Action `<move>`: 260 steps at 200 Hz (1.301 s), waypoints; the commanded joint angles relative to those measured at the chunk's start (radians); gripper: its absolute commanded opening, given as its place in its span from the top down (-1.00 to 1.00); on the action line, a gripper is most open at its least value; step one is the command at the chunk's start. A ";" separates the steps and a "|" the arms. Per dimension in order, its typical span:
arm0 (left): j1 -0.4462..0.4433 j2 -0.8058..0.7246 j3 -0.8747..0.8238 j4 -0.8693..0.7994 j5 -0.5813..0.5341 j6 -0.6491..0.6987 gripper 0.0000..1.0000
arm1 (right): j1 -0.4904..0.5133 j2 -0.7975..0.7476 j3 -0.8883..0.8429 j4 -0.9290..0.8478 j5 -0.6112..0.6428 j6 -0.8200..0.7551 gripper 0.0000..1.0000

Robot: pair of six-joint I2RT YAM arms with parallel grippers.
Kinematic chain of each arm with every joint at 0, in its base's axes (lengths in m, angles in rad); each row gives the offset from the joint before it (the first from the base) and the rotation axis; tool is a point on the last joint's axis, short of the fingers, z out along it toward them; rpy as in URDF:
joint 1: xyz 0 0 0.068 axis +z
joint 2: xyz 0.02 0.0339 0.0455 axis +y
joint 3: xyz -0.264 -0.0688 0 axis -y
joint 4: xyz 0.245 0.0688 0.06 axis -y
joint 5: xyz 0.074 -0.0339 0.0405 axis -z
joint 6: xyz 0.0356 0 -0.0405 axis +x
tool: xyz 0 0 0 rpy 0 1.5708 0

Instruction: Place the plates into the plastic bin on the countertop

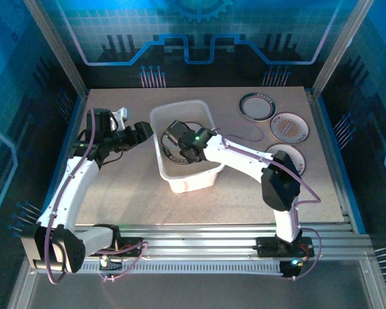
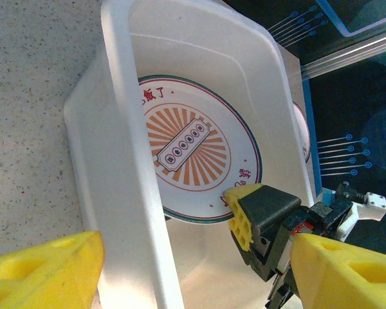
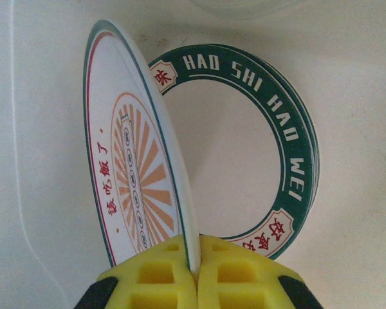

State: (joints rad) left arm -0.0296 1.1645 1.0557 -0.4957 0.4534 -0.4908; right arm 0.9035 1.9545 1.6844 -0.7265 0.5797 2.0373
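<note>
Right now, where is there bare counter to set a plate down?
Bare: the counter between the left arm and the bin, and the strip in front of the bin. Crowded: the right back corner, with three plates, and inside the bin, where the right gripper holds a plate.

White translucent plastic bin point(image 1: 180, 107) sitting mid-countertop point(image 1: 128, 193), slightly skewed. Inside, green-rimmed plate point(image 3: 289, 161) lying flat on the floor. Orange sunburst plate point(image 3: 138, 187) standing on edge over it, being pinched at its lower rim. Lying flat toward the far right corner: second green-rimmed plate point(image 1: 256, 106), second sunburst plate point(image 1: 289, 127), third plate point(image 1: 297, 154) partly hidden.
</note>
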 commanded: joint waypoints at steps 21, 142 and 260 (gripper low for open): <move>-0.013 -0.025 0.035 -0.049 0.022 0.024 -0.55 | 0.016 0.047 0.063 -0.072 0.095 0.105 1.00; -0.016 -0.058 0.047 -0.114 -0.013 0.069 -0.59 | 0.020 0.184 0.156 -0.084 0.095 0.159 0.82; -0.015 -0.063 0.024 -0.112 -0.013 0.062 -0.60 | 0.016 0.185 0.092 -0.048 0.075 0.141 -0.17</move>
State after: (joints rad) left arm -0.0406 1.1225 1.0710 -0.5903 0.4423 -0.4446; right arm 0.9173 2.1181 1.7874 -0.7719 0.6350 2.0777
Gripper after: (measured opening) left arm 0.800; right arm 0.538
